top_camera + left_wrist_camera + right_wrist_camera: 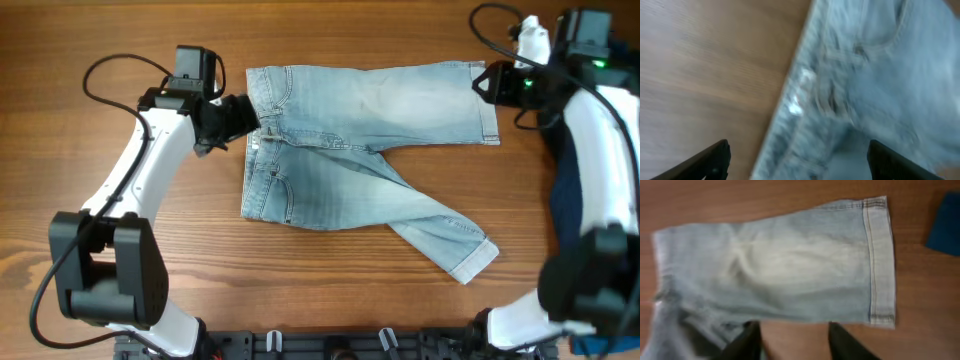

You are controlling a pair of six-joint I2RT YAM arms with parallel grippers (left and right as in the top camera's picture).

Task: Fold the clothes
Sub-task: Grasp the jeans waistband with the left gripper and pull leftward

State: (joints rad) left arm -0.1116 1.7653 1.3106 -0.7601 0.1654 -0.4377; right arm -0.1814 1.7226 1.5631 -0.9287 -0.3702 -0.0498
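Note:
The light blue faded jeans [350, 150] lie spread on the wooden table, waistband to the left. One leg runs right to a hemmed cuff [488, 105]; the other slants to the lower right [468, 252]. My left gripper [243, 120] is at the middle of the waistband. In the blurred left wrist view its fingers [797, 160] are wide open, straddling the waistband edge [800, 100]. My right gripper [482, 82] hovers by the upper leg's cuff. In the right wrist view it is open [795, 337] over bare wood just beside that leg [790, 275], holding nothing.
A dark blue garment [565, 200] lies at the right edge under my right arm and shows in the right wrist view [947, 225]. Cables loop above both arms. Bare wood [330, 290] surrounds the jeans.

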